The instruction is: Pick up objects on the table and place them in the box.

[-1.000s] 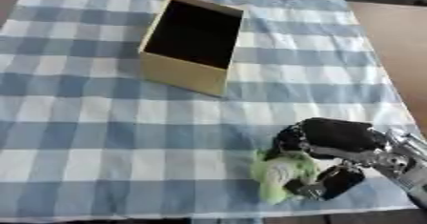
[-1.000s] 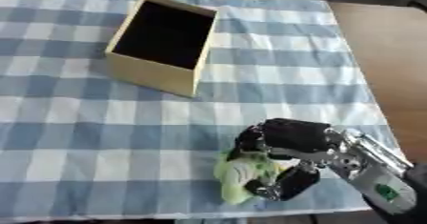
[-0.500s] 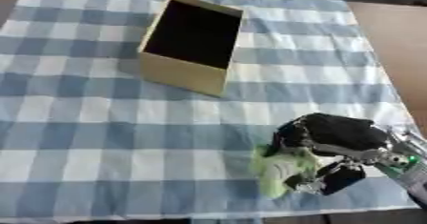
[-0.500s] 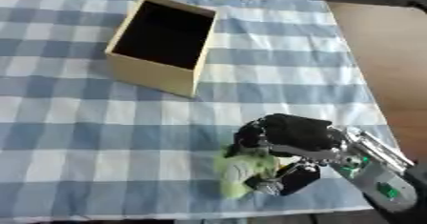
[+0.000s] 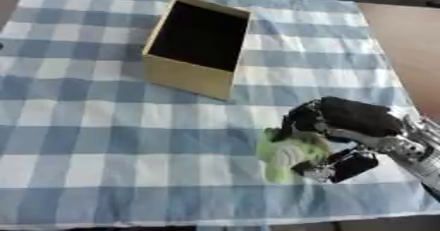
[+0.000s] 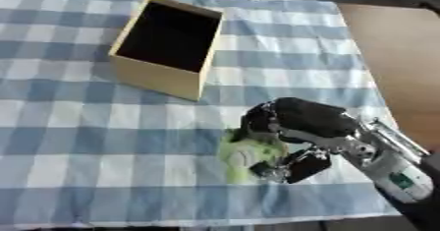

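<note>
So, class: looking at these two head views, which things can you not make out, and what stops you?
- Green object: blurred and partly under the right hand, so what it is stays unclear.
- Whether the object is lifted off the checked cloth: the hand covers the contact.
- Box floor: in shadow, contents unreadable.
- Right forearm: cut by the right edge in both views.
- Left hand: outside both views.

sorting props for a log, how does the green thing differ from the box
The green thing is pale, soft-looking and irregular; the box is tan, rigid and rectangular. It sits under the right hand's curled fingers; the box stands alone, open-topped, dark inside. Both are over the checked cloth.
</note>
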